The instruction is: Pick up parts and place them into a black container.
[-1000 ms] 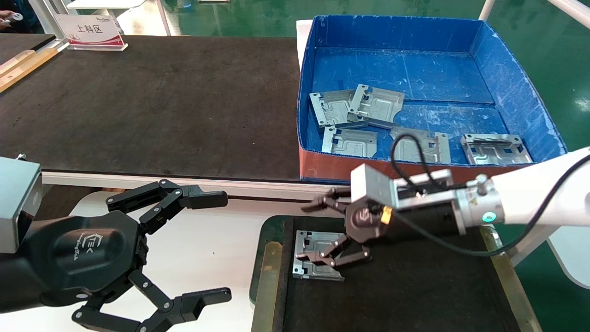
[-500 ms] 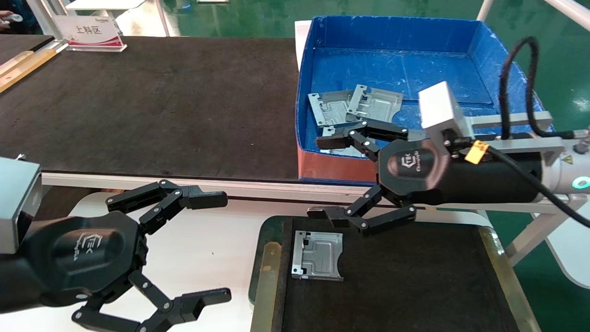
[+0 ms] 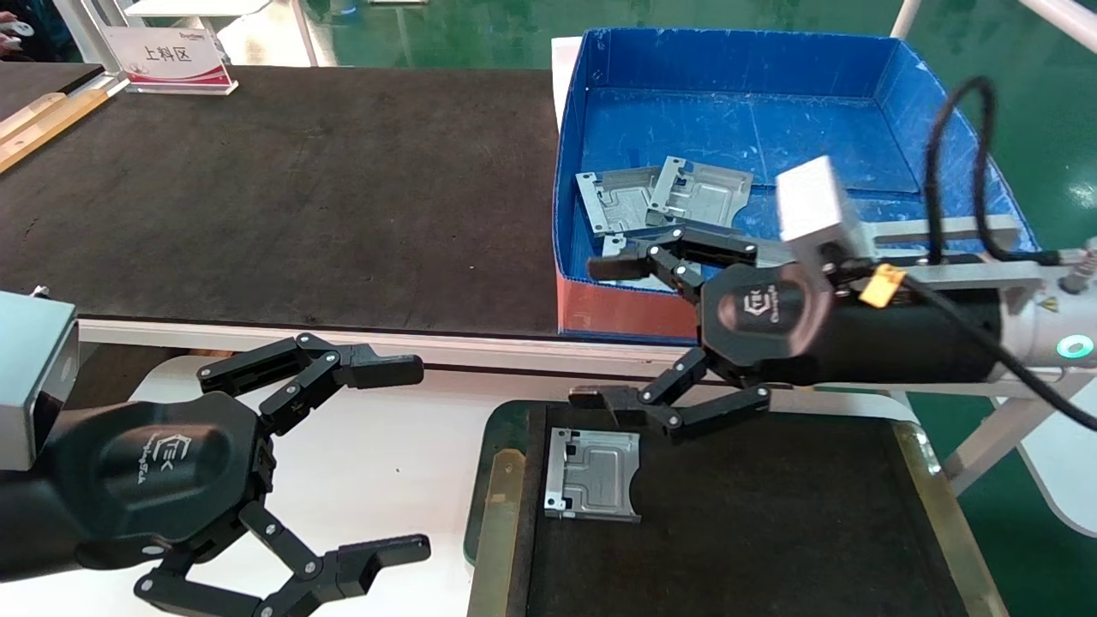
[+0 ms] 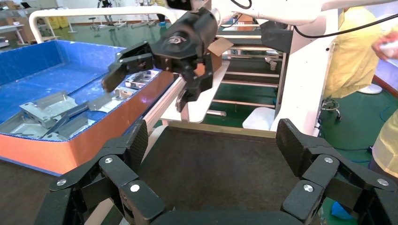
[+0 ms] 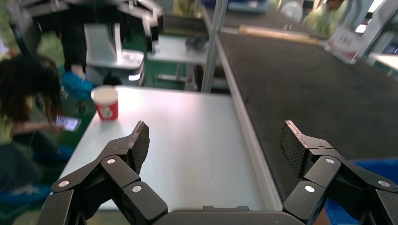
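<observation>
One silver-grey part (image 3: 593, 474) lies flat on the black bottom of the black container (image 3: 771, 531), near its left end. My right gripper (image 3: 600, 332) hangs open and empty above the container's far left corner, in front of the blue box. It shows as open in its own view too (image 5: 213, 140), with nothing between the fingers. Two more parts (image 3: 664, 199) overlap inside the blue box; the arm hides others. My left gripper (image 3: 407, 458) stays parked, open and empty, over the white table left of the container, also shown (image 4: 212, 145).
The deep blue box (image 3: 943, 146) with an orange-red front stands behind the container. A long black mat (image 3: 283, 197) covers the table to the left, with a sign (image 3: 171, 60) at its far end. A red cup (image 5: 106, 104) stands on the white table.
My right gripper has let go of the part in the container, risen and swung up toward the blue box with its fingers open. The part stays put. The left arm has not moved.
</observation>
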